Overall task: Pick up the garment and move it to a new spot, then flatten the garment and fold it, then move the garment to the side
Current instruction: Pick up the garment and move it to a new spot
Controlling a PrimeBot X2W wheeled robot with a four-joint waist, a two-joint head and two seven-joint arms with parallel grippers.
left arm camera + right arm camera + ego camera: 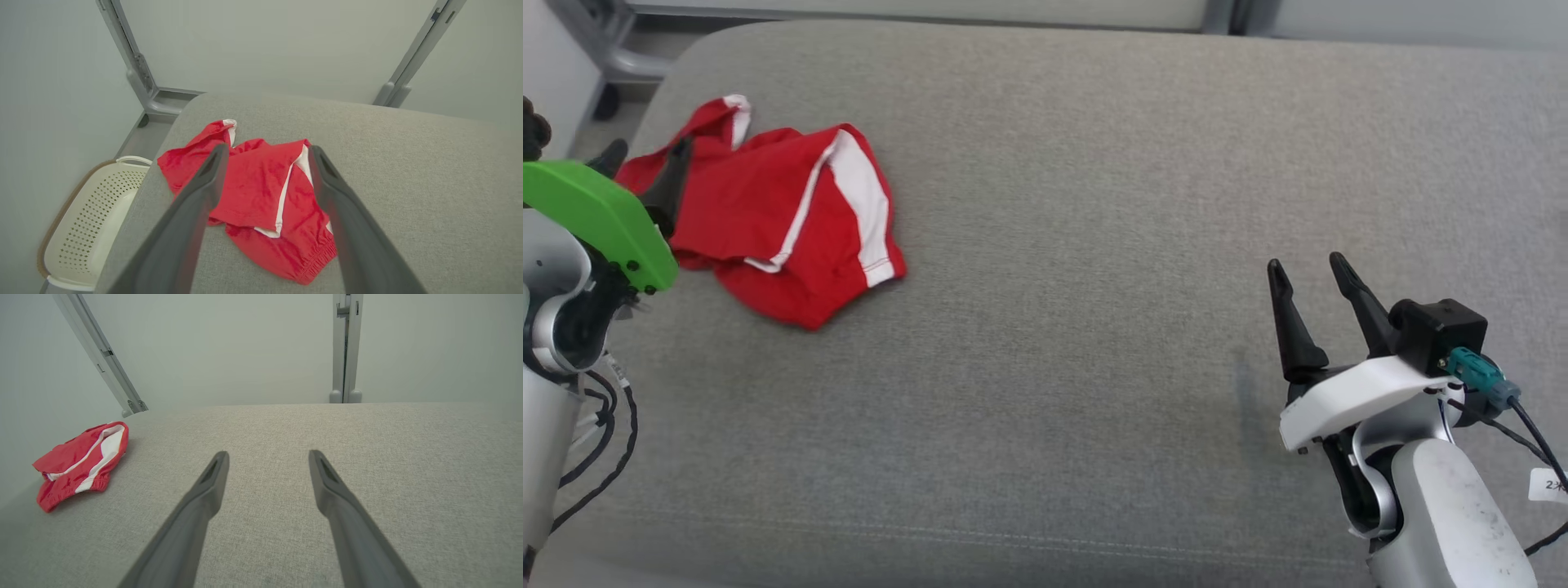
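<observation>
Left gripper (645, 163) stood at nine o'clock in the head view, its two fingers spread apart and pointing toward twelve. One dark finger (670, 184) overlapped the left edge of the garment (784, 220); whether it touched the cloth could not be told. The garment, red with white stripes, lay crumpled at about ten o'clock on the grey cushion (1094, 245), stretching from the gripper toward three o'clock.

In the left wrist view, the left gripper (267, 150) framed the garment (253, 183) between its spread fingers, the cloth lying under and beyond the tips, its elastic hem toward six o'clock. A pale perforated basket (90, 216) sat off the cushion's edge at eight o'clock.

Right gripper (1307, 263) was at four o'clock in the head view, fingers likewise parted, well apart from the garment. In its own wrist view, the right gripper (268, 454) pointed over bare cushion (367, 465), and the garment (77, 465) lay far off at nine o'clock.
</observation>
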